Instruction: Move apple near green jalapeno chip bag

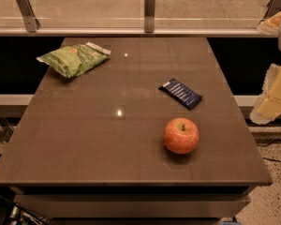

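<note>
The red-orange apple stands upright on the brown table, in its front right part. The crinkled light-green jalapeno chip bag lies at the table's far left corner, well apart from the apple. My gripper shows as pale parts at the right edge of the camera view, beyond the table's right side and off its surface. It holds nothing that I can see and is far from both the apple and the bag.
A flat dark blue bar wrapper lies between the apple and the table's far right part. A glass railing with metal posts runs behind the table. The floor shows at the lower right.
</note>
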You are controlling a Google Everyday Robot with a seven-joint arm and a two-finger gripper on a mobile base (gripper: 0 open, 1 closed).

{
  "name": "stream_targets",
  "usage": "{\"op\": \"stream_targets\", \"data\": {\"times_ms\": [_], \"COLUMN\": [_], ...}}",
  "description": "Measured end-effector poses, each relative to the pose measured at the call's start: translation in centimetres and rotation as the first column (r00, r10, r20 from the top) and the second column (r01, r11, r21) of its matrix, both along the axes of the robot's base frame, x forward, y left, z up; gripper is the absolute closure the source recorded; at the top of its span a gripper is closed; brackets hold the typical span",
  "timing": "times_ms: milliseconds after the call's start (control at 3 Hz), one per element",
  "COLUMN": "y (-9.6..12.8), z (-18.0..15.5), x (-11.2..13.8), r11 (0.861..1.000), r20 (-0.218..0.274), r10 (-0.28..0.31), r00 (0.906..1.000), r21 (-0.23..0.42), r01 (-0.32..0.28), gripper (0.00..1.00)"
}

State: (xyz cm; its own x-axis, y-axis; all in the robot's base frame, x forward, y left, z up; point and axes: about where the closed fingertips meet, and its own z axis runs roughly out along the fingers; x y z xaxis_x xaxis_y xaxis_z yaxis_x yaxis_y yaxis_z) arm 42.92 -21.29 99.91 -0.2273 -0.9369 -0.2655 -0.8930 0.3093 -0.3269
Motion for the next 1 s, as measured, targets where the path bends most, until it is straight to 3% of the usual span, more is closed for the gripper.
{"op": "stream_targets", "data": {"times_ms": [333, 667, 1000], "y": [-0.3, -0.5, -0.7], "z": [-0.7, -2.4, -4.0], "x": [-0.7, -1.1, -1.5], "r11": [0.997, 0.984, 0.951], "r20": [0.003, -0.005, 0.003], "r10": [-0.032, -0.048, -0.055], "r00": [0.9995, 0.9988, 0.9985], "r21": [0.068, 0.173, 0.305], "r01": [0.032, 0.048, 0.051], "gripper": [0.0, 0.0, 0.0]}}
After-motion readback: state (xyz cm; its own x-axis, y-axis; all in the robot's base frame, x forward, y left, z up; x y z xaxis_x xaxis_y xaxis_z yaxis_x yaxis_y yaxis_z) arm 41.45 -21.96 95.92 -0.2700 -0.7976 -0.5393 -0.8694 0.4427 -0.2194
